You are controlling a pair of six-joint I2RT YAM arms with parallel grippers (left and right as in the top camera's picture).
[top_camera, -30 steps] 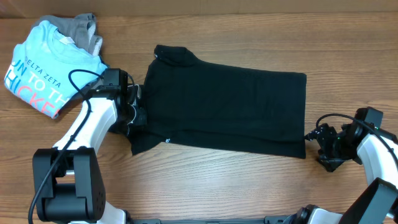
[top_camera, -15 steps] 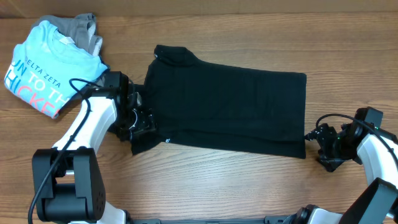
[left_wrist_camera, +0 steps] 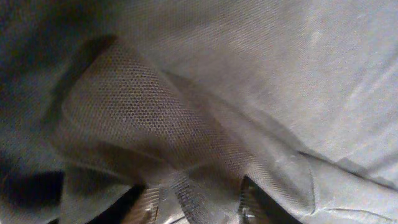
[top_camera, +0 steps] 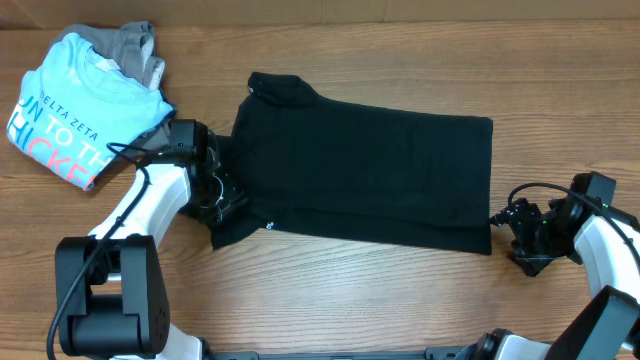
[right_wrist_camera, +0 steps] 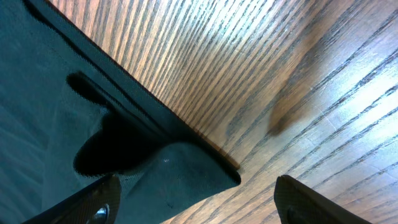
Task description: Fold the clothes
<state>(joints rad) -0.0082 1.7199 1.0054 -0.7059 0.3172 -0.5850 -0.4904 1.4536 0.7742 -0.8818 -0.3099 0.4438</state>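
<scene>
Lying flat and spread between the two grippers, the black T-shirt [top_camera: 370, 170] has its sleeve end under the left gripper [top_camera: 228, 192] and its hem end just ahead of the right gripper [top_camera: 510, 238]. In the left wrist view the left gripper [left_wrist_camera: 199, 202] is partly open around a raised ridge of the shirt's fabric [left_wrist_camera: 186, 124], which is bunched up between its two fingertips [left_wrist_camera: 149, 205]. Creases run away from the ridge across the cloth beyond the fingers. In the right wrist view the right gripper [right_wrist_camera: 199, 202] is released, its fingers spread wide. One finger [right_wrist_camera: 99, 202] sits over the shirt's bottom corner [right_wrist_camera: 180, 168], and the other is over bare wood. That corner is slightly lifted, with a dark hollow under its edge. Behind the left arm, to its outer side, a light blue T-shirt [top_camera: 70, 110] with white and pink lettering lies folded, partly on top of a grey garment [top_camera: 135, 45]. All rest on the wooden table [top_camera: 330, 300].
</scene>
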